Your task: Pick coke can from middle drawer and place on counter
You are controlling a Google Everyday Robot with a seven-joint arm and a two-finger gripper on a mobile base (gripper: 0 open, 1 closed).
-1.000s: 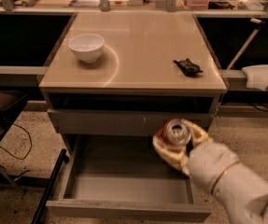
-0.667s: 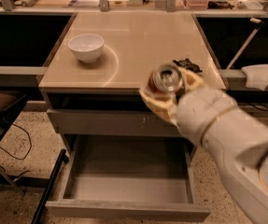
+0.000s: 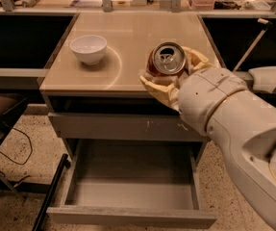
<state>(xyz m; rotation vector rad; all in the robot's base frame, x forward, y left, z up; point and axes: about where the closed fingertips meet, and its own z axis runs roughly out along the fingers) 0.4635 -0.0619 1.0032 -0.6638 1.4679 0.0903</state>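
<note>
Claw: the cream two-finger gripper (image 3: 170,75) sits over the near right part of the counter, at the end of a bulky white robot arm (image 3: 243,129) that comes in from the near right.
Claw state: its tan fingers (image 3: 153,86) are closed around the can, 1 on the left side and 1 on the right, gripping it firmly.
Can: the small red-orange metal coke can (image 3: 167,59) is in the gripper, its silver top and pull tab turned towards the camera; its base is hidden, but it is held clear of the surface.
Counter: the large glossy beige counter (image 3: 128,32) tops the grey cabinet.
Bowl: 1 white round bowl (image 3: 88,48) stands on the counter's left side, well apart from the can.
Drawer: the wide shallow grey middle drawer (image 3: 132,177) is pulled out towards the near side, below the can, its smooth floor showing.
Upper front: a grey drawer front with pale scratch marks (image 3: 123,126) is closed above it.
Floor: speckled terrazzo floor (image 3: 12,211) surrounds the cabinet.
</note>
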